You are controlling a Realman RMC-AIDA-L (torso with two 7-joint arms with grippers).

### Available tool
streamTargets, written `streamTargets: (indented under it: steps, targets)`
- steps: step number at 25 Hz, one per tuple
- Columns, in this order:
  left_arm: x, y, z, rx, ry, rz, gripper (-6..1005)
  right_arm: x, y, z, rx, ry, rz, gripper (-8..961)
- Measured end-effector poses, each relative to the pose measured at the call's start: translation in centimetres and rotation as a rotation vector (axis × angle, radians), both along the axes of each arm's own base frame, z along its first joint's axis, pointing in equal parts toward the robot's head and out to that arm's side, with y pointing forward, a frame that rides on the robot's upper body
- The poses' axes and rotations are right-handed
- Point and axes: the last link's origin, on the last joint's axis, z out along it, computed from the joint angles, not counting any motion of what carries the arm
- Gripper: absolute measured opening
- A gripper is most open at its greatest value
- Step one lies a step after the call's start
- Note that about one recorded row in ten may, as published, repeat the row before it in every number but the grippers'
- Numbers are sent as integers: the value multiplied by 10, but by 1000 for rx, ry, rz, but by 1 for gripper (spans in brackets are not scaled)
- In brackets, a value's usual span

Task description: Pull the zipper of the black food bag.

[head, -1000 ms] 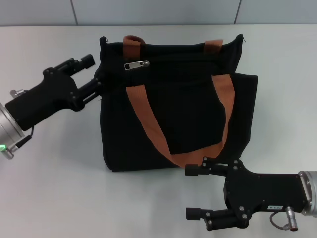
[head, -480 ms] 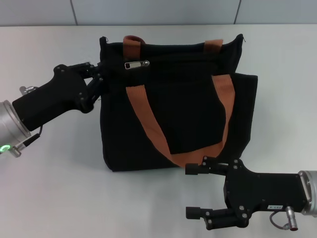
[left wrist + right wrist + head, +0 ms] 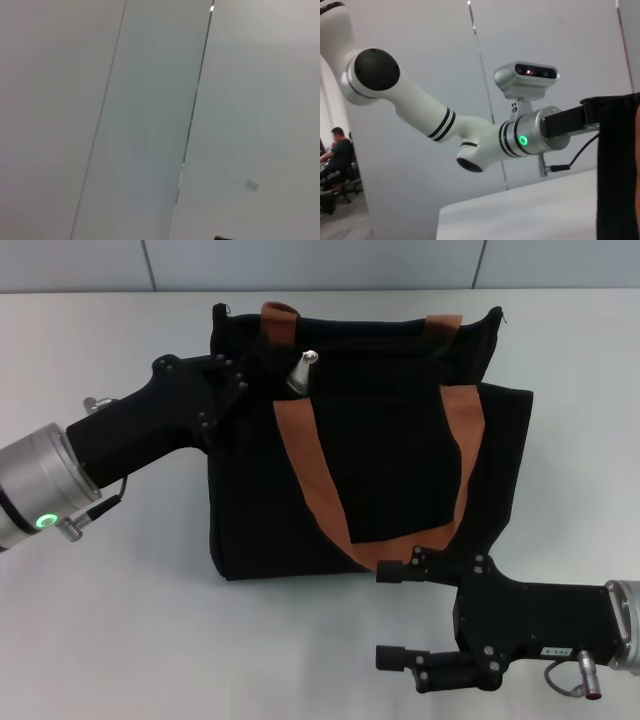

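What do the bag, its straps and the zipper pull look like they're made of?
Bag: matte black woven fabric, soft, creased at the edges. Straps: brown-orange webbing, flat and dull. Zipper pull: shiny silver, probably metal, catching a highlight beside the left claw.

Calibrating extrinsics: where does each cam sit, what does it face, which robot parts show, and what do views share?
Head: on the robot's head, looking down at the black food bag; left gripper at the zipper, right gripper near the bag's lower edge.
Left wrist: on the left arm, faces wall panels; no robot part clearly shows.
Right wrist: on the right arm, looks across at the left arm.
Shared: head and right wrist both show the bag and left arm.
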Motion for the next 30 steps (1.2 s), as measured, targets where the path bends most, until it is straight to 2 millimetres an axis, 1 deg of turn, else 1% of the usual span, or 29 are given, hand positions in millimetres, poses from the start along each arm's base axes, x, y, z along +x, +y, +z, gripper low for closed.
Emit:
streamTargets:
  steps: [7,14,18,26,30]
  targets:
    - [15,5,-2,-23,-26,-46,21,1,-1,1,12,9,-14,812]
    - [14,5,-2,-20,-28,-38,23,1,0,5,50,55,-50,811]
    - [19,2,0,-29,-72,-60,24,2,1,9,90,80,-68,811]
    - [29,5,-2,-18,-104,-88,27,-3,4,14,129,133,-74,810]
    - [36,6,-5,-3,-109,-125,28,-8,4,18,140,186,-72,810]
